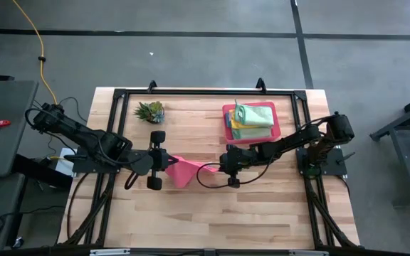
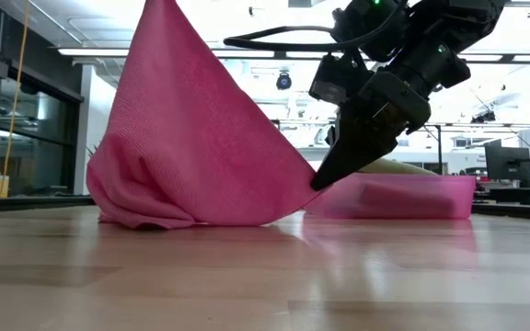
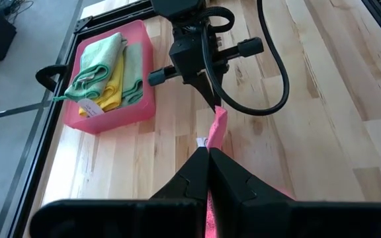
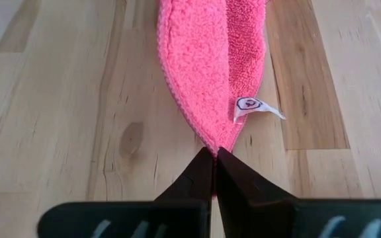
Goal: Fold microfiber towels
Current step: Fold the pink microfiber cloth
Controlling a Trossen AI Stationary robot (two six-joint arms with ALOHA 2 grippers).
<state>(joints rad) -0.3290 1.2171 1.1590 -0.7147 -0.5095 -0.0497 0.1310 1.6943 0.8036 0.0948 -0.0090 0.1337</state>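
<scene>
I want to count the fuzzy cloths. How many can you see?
At least 4: a pink towel held up between the left gripper and right gripper, plus green, yellow and pale green ones stacked in the pink tray. More may hide underneath.

The pink towel peak is cut off by the low view's top edge.

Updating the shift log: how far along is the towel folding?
Done: green and yellow towels lie folded in the pink tray. In hand: the pink towel is pinched between the left tool and right tool, both shut on its edges. Left: folding it and adding it to the tray.
</scene>
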